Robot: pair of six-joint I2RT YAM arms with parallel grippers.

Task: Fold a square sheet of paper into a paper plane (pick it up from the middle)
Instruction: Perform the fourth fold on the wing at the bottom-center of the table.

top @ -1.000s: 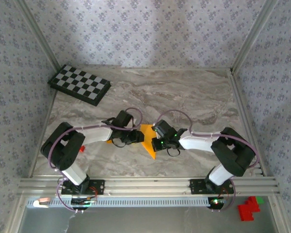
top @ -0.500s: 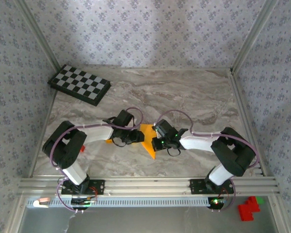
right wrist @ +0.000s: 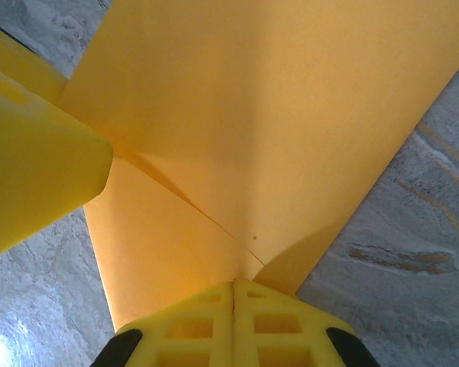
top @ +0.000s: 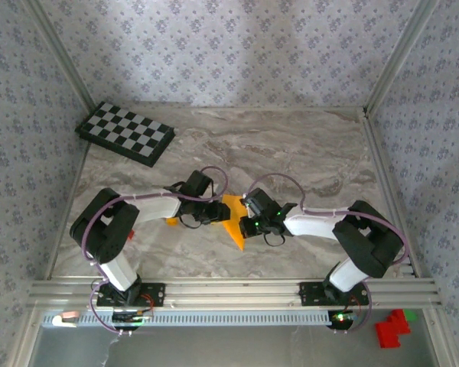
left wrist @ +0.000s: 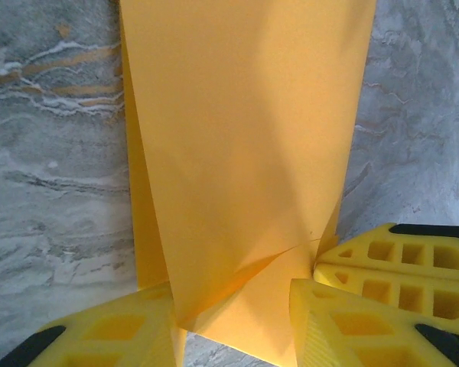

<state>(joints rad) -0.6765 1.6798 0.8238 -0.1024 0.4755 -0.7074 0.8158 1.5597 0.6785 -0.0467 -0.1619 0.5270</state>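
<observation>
Pinching square sheet of paper [left wrist: 237, 138] in closed right hand [right wrist: 233, 284] | left hand [left wrist: 229, 306] part-open astride it

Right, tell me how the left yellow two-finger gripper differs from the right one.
The left yellow two-finger gripper has its jaws apart over the folded orange-yellow paper sheet; the right yellow two-finger gripper has its jaws shut, tips at a crease. The left reaches in from the sheet's left side, the right from its right. Both have yellow ribbed fingers low at the paper.
</observation>
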